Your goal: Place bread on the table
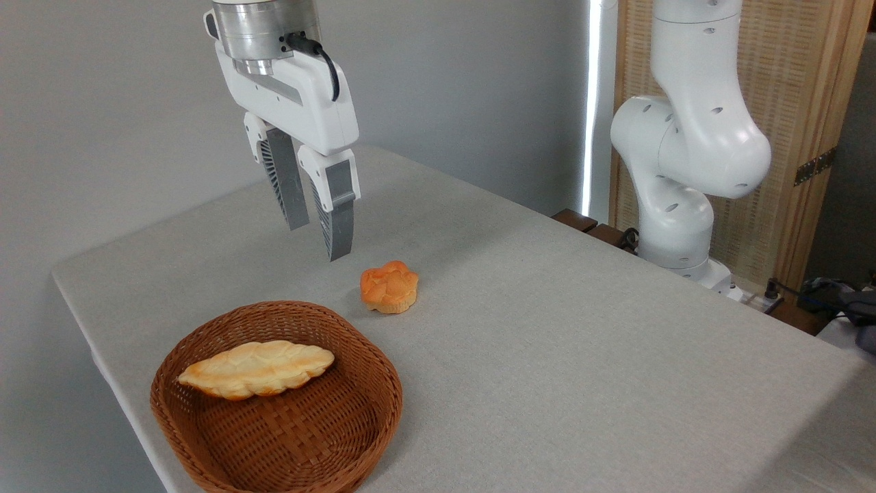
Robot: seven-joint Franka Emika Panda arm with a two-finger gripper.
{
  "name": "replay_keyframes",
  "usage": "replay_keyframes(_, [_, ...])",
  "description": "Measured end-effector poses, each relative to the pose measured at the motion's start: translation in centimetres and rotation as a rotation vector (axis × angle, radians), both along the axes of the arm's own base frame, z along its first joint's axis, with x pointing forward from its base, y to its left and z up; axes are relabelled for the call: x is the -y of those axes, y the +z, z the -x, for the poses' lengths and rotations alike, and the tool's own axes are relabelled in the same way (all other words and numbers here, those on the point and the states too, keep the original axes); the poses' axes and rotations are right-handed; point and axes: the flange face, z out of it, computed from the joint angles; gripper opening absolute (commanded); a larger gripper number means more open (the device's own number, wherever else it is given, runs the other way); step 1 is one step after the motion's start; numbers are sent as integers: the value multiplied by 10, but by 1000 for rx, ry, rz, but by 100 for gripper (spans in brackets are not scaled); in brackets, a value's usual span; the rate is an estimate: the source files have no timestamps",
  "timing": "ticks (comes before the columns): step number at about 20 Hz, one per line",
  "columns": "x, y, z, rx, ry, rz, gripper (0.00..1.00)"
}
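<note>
The bread (256, 369) lies inside the wicker basket (308, 438) at the near left of the table (547, 342), toward its back rim. Above and behind it the claw (318, 239) hangs empty, its fingers fully parted, with a small orange bun (389, 286) on the cloth just beyond the basket.

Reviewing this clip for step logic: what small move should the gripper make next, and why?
Probably move the gripper toward the camera and down over the bread. The loaf still lies inside the wicker basket, while the gripper hangs open and empty above the table, nearer the small bun.
</note>
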Motion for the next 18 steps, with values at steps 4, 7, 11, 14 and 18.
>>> replay_keyframes(4, [-9, 0, -1, 0, 16, -1, 100])
replay_keyframes(7, [-12, 0, -2, 0, 23, -1, 100])
replay_keyframes(11, [-12, 0, -2, 0, 23, -1, 100])
replay_keyframes(14, [-12, 0, -2, 0, 22, -1, 100])
replay_keyframes(18, [-12, 0, -1, 0, 21, -1, 100])
